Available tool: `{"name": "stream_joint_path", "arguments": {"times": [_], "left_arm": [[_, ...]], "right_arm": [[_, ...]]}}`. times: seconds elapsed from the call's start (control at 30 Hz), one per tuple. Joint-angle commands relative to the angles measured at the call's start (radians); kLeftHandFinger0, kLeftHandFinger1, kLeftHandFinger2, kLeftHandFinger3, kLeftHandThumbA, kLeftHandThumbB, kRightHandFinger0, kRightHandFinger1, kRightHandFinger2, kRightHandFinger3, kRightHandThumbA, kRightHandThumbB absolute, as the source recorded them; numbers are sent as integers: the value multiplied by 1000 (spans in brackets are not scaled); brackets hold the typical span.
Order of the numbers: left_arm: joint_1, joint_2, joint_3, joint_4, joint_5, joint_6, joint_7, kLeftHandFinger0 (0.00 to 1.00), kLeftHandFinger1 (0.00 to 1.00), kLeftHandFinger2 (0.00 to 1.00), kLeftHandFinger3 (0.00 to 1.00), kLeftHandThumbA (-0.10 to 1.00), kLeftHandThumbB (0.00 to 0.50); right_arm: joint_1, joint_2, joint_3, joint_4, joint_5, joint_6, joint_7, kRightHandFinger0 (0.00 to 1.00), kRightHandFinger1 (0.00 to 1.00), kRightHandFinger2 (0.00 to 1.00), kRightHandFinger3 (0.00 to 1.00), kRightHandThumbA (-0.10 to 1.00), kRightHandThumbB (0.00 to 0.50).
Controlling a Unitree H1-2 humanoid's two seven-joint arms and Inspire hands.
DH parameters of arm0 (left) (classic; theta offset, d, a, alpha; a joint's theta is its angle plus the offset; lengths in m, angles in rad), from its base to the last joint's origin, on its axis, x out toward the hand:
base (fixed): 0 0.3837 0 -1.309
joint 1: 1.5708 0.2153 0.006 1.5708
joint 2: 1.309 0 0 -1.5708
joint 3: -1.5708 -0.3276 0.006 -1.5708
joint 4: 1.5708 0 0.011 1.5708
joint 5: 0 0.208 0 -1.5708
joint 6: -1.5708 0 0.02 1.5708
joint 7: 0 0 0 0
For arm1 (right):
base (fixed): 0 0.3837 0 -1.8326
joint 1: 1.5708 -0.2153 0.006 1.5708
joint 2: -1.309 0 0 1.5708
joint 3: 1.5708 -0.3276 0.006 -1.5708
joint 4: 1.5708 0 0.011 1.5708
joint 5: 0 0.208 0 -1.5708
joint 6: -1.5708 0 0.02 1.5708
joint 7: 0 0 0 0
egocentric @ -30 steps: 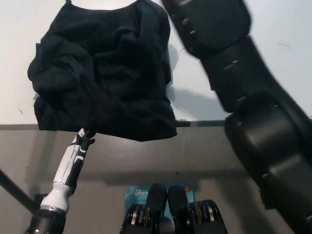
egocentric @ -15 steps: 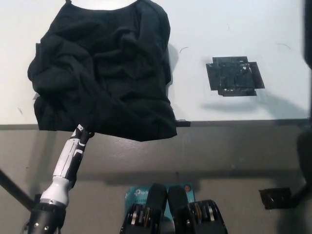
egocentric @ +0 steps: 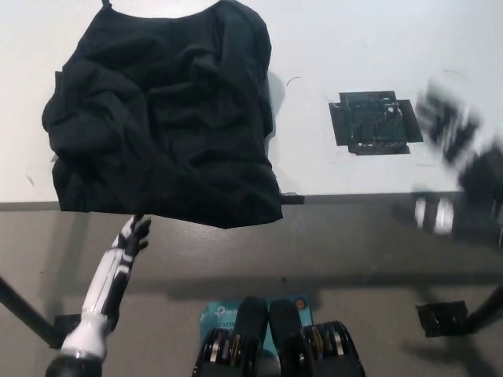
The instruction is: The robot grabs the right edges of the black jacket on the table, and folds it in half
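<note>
The black jacket (egocentric: 161, 118) lies bunched and doubled over on the left part of the white table (egocentric: 330, 47), its lower hem hanging a little over the front edge. My white left hand (egocentric: 134, 233) is just below that hem, in front of the table edge, holding nothing, its fingers loosely apart. My black right hand (egocentric: 460, 169) is a motion-blurred shape at the right, over the table, well away from the jacket.
A square patch of black tape (egocentric: 376, 123) is stuck on the table right of the jacket. The table's front edge (egocentric: 346, 198) runs across the middle of the picture. Below it is grey floor with a blue box (egocentric: 222, 312) and a black foot plate (egocentric: 444, 318).
The right arm swung lower and its hand now shows over the table at the right, blurred. My left hand dropped slightly away from the jacket's hem.
</note>
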Motion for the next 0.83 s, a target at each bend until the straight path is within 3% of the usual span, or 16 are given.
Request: {"name": "stream_joint_path", "arguments": {"times": [0.0,0.1,0.33,0.6,0.8], "left_arm": [[87,17,16,-50,-25,-47,-3,1000,1000,1000,1000,1000,498],[106,15,13,-51,-24,-58,-2,1000,1000,1000,1000,1000,495],[131,32,21,-50,-34,-52,-9,1000,1000,1000,1000,1000,500],[116,29,21,-36,-25,-56,1,1000,1000,1000,1000,1000,500],[106,32,20,-32,-30,-52,-6,1000,1000,1000,1000,1000,500]], "right_arm": [[184,105,9,5,92,-180,-42,1000,1000,1000,1000,989,216],[218,119,19,125,65,-276,-34,1000,1000,1000,1000,965,156],[214,99,43,326,7,-348,-61,1000,1000,1000,1000,996,181],[205,74,68,352,18,-358,-81,1000,1000,1000,1000,932,129],[201,60,95,368,1,-395,-98,1000,1000,1000,1000,889,157]]}}
